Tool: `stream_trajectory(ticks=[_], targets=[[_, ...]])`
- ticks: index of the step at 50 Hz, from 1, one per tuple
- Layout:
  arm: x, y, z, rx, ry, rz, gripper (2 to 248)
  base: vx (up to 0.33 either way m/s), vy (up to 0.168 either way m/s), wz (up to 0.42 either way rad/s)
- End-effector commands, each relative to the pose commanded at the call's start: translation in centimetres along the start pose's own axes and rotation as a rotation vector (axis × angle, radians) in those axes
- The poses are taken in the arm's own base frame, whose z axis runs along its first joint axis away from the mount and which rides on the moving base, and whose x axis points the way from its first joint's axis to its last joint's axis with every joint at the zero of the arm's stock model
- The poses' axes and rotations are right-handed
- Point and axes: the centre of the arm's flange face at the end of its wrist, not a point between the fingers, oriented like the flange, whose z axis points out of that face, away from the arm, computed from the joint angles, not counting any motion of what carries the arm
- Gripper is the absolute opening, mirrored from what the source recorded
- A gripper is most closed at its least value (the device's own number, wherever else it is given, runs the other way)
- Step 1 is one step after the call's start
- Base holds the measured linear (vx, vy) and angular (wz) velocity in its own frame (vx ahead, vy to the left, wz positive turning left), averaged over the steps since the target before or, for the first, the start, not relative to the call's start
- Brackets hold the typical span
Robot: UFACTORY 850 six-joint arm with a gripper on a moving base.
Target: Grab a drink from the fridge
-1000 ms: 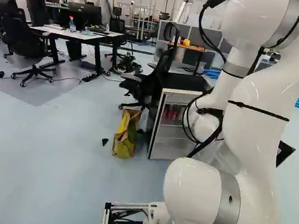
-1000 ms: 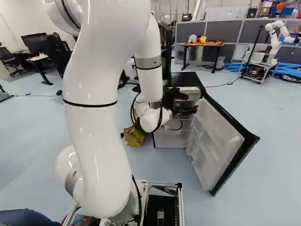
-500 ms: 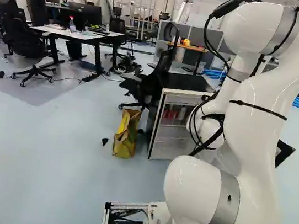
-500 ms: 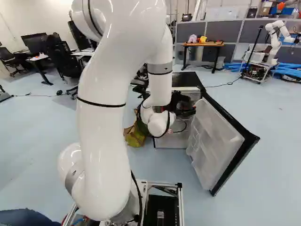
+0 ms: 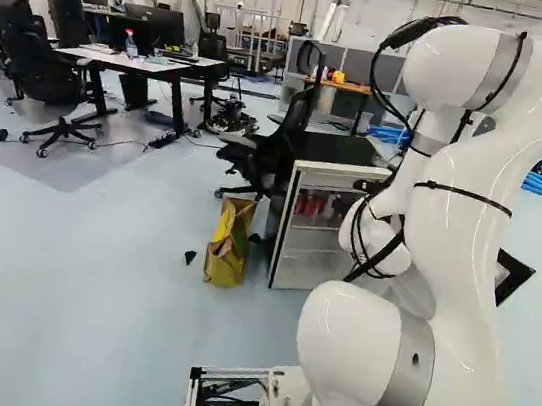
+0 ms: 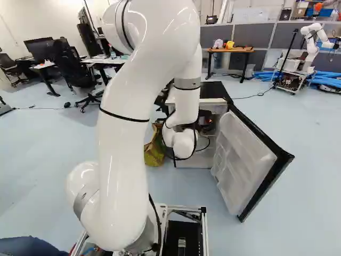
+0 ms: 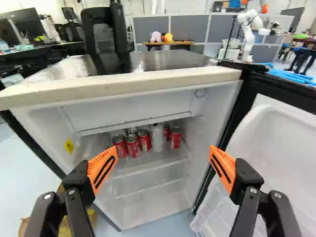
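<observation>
My gripper (image 6: 205,121) is partly hidden behind the forearm in the right base view, at the front of the fridge (image 5: 284,227). In the wrist view the gripper (image 7: 163,152) stands wide open, nothing between its orange pads. Ahead, on the upper shelf, several red cans (image 7: 132,146) stand in a cluster, one red can (image 7: 175,138) at the door side. A silver can (image 7: 157,137) stands upright among them. More cans behind are partly hidden. The fridge door (image 6: 242,160) stands wide open.
The fridge's black top (image 7: 138,63) lies above the opening. Beside the fridge are a yellow bag (image 5: 229,243) and a black office chair (image 5: 263,151). Another robot (image 6: 309,48) stands at the far right of the right base view, by blue tubes (image 6: 327,79).
The arm has swung rightward in the right base view, and its wrist is lower in the left base view. The gripper now faces the fridge opening, still open. The base has not moved.
</observation>
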Motion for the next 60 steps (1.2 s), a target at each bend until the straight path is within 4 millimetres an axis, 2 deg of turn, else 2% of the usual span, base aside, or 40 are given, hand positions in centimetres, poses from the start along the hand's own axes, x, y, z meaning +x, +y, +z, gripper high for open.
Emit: stream_trajectory(ticks=[7,42,60], targets=[[-0.7,-0.4,0.3,0.052,-0.013,-0.006,247,0.0,0.0,0.0],[-4.5,-0.3,3.2,0.069,-0.059,0.008,247,0.0,0.0,0.0],[-6.5,-0.1,3.9,0.071,-0.087,0.019,247,0.0,0.0,0.0]])
